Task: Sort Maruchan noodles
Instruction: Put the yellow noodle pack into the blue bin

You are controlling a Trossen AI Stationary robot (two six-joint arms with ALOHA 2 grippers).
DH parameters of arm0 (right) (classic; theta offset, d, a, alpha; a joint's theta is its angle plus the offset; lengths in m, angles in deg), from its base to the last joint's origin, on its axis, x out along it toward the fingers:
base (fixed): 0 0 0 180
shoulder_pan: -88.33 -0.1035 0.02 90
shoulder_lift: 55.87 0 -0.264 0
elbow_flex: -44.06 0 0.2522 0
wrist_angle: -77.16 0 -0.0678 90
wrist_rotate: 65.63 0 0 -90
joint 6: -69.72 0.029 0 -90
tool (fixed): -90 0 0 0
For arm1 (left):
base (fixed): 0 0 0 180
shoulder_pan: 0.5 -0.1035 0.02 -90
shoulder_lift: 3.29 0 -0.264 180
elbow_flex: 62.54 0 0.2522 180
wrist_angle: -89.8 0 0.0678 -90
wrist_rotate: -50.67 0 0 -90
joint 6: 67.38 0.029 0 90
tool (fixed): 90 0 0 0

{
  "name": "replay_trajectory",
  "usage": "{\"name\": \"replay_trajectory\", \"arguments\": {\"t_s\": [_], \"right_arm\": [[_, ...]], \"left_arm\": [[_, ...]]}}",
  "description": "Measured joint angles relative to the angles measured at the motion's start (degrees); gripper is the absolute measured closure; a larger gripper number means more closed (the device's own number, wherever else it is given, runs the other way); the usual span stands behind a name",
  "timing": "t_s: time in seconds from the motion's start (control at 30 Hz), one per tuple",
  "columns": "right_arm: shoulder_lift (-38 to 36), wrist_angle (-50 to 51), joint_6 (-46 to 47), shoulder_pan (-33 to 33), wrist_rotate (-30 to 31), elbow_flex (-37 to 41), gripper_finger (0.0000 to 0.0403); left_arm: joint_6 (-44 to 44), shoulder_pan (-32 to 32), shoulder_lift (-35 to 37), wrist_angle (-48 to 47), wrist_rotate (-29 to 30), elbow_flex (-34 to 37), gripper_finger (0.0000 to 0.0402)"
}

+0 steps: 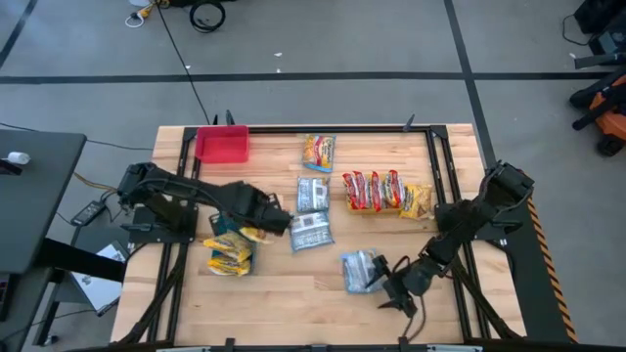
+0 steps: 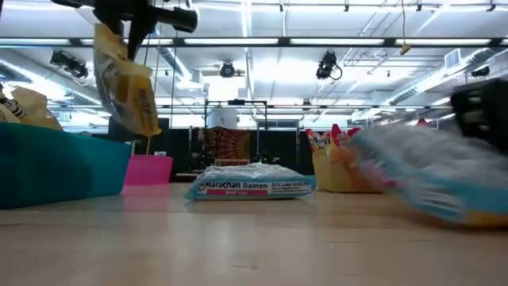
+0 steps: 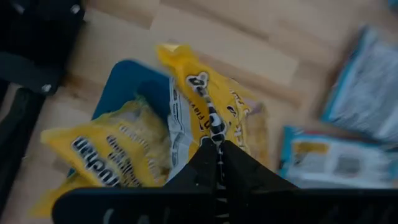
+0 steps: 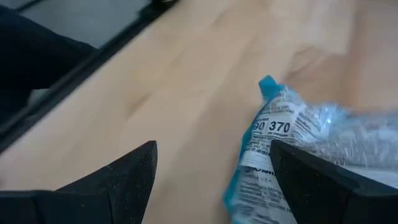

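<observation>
Right now my left gripper is pinched on a yellow packet above the blue bin, which holds other yellow packets. My right gripper stands spread beside a silver-blue packet on the table. Red packets fill the yellow bin; the red bin looks bare.

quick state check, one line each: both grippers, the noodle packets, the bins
left gripper: shut on a yellow packet, held above the blue bin
right gripper: open, beside a silver-blue packet on the table
blue bin: holds yellow packets
red bin: looks empty
yellow bin: red packets standing in it
</observation>
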Motion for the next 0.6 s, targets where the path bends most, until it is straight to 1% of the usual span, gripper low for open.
{"name": "replay_trajectory", "arguments": {"t_s": [0.1,0.2,0.3,0.4,0.5,0.53,0.6], "right_arm": [[-0.11,-0.5,2.86,-3.28,-0.33,1.06,0.0086],[0.34,2.28,3.94,-6.23,-1.14,1.81,0.0086],[-0.63,0.59,1.84,-7.63,2.71,1.48,0.0086],[-3.07,2.94,1.1,-7.72,3.49,1.6,0.0086],[-7.44,6.06,0.99,-7.76,3.07,1.52,0.0086],[-8.83,7.8,0.99,-7.79,3.05,1.51,0.0086],[-11.57,11.0,1.19,-7.86,3.07,1.54,0.0086]], "left_arm": [[1.38,-1.87,2.69,-0.22,0.52,-0.66,0.0388],[1.65,-1.47,5.7,-0.12,0.26,-1.09,0.0388],[0.69,0.8,7.22,-0.09,-0.96,-1.16,0.0388],[-2.02,3.3,7.3,0.05,-5.11,0.49,0.0388],[-3.91,4.77,7.32,-0.03,-10.75,4.66,0.0388],[-4.26,4.72,7.32,-0.06,-11.74,5.86,0.0388],[-4.42,3.65,7.33,-0.05,-11.76,7.38,0.0388]]}}
